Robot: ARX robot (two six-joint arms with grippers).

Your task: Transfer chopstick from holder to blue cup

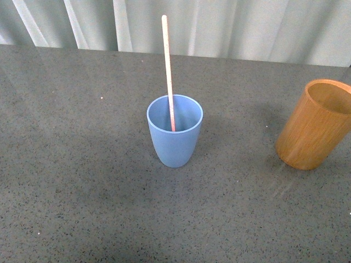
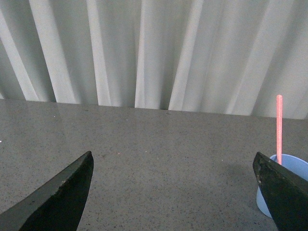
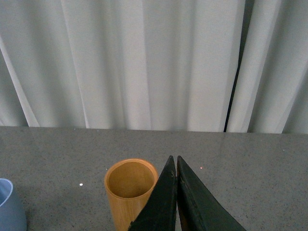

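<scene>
On the speckled grey bench (image 1: 66,181), the blue cup (image 1: 174,131) stands upright near the middle, a good way in from the near edge, with the chopstick (image 1: 168,66) already inside it. The stick's foot rests on the cup's floor and its long axis runs close to vertical, tipped slightly back toward the far edge, its upper half well clear of the rim. Off to the right and a little farther back, the holder (image 1: 315,126) stands well apart from the cup, and no stick shows in its open mouth. Neither arm appears in the front view. In its own wrist view, the left hand (image 2: 173,192) has its fingers spread wide and grips nothing; the cup and stick lie beyond one finger, off to the side rather than between the two. The right hand (image 3: 176,166) is pressed together and empty, its tips pointing just beside the holder. White curtains (image 1: 230,24) hang behind the far edge. Judged from how things lie, the transfer looks complete, with no further reach called for.
</scene>
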